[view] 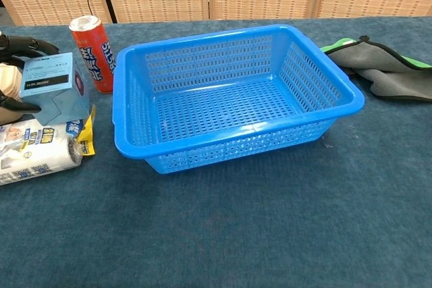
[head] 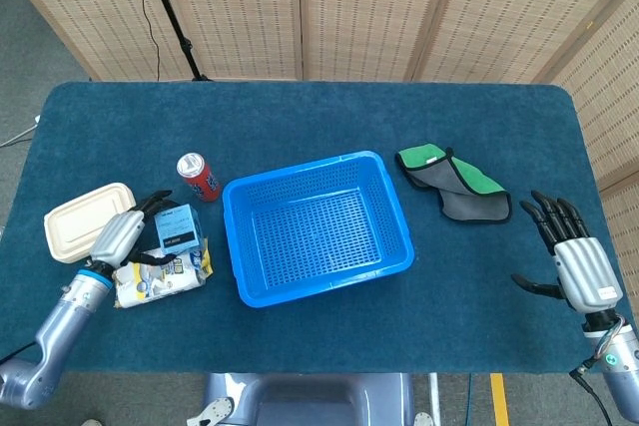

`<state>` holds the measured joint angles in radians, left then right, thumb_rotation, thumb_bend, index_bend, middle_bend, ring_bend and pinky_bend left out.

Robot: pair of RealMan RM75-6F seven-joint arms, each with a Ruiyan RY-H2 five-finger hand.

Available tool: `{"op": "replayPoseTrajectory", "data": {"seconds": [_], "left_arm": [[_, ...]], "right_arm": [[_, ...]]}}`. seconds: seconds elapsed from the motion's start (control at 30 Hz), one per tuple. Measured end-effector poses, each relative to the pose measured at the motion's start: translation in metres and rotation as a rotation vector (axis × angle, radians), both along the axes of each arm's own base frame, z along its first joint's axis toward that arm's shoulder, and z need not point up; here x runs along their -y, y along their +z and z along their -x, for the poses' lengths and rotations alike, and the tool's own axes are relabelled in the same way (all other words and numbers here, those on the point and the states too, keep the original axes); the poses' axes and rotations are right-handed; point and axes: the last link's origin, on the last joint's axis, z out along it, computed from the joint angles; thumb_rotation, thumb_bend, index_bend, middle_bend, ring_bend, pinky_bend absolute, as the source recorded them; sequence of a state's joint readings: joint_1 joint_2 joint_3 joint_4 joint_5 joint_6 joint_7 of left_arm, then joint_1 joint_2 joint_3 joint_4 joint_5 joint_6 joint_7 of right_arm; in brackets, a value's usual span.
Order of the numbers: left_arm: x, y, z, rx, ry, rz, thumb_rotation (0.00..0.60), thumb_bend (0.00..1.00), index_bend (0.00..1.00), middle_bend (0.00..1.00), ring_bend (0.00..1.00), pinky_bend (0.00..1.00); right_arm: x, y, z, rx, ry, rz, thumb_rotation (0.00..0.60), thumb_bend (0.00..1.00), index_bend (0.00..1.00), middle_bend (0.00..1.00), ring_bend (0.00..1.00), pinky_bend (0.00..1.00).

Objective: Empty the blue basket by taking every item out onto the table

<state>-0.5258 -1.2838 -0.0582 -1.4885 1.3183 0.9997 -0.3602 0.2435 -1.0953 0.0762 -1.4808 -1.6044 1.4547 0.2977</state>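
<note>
The blue basket (head: 318, 227) (view: 229, 99) stands mid-table with nothing inside it. My left hand (head: 118, 237) (view: 12, 72) holds a light blue box (head: 178, 228) (view: 54, 88) left of the basket, just above the white packet (head: 160, 277) (view: 37, 150). A red can (head: 198, 176) (view: 92, 52) stands upright behind the box. At the table's right edge my right hand (head: 576, 258) is open with fingers spread, holding nothing; the chest view does not show it.
A beige lidded food container (head: 88, 220) lies at the far left beside my left hand. A green and grey cloth (head: 454, 184) (view: 381, 69) lies right of the basket. Folding screens stand behind the table.
</note>
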Motion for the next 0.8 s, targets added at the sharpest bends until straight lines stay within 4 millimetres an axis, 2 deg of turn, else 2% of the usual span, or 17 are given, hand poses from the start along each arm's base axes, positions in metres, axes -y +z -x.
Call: {"op": "replayPoseTrajectory", "data": {"seconds": [0.2,0.37,0.57,0.8], "left_arm": [[0.001,0.011,0.000,0.009,-0.041,-0.017,0.600,0.03,0.00,0.00,0.00,0.00],[0.010,0.038,0.003,-0.010,-0.077,-0.081,0.600,0.03,0.00,0.00,0.00,0.00],[0.039,0.066,0.017,-0.110,-0.067,-0.165,0.600,0.03,0.00,0.00,0.00,0.00],[0.081,0.092,0.042,-0.253,0.059,-0.328,0.600,0.03,0.00,0.00,0.00,0.00]], "right_arm": [[-0.001,0.000,0.000,-0.002,0.002,0.000,0.600,0.00,0.00,0.00,0.00,0.00],[-0.002,0.003,-0.001,0.000,0.010,0.011,0.600,0.00,0.00,0.00,0.00,0.00],[-0.004,0.004,-0.001,-0.010,0.019,0.029,0.600,0.00,0.00,0.00,0.00,0.00],[-0.004,0.005,-0.001,-0.021,0.018,0.072,0.600,0.00,0.00,0.00,0.00,0.00]]}}
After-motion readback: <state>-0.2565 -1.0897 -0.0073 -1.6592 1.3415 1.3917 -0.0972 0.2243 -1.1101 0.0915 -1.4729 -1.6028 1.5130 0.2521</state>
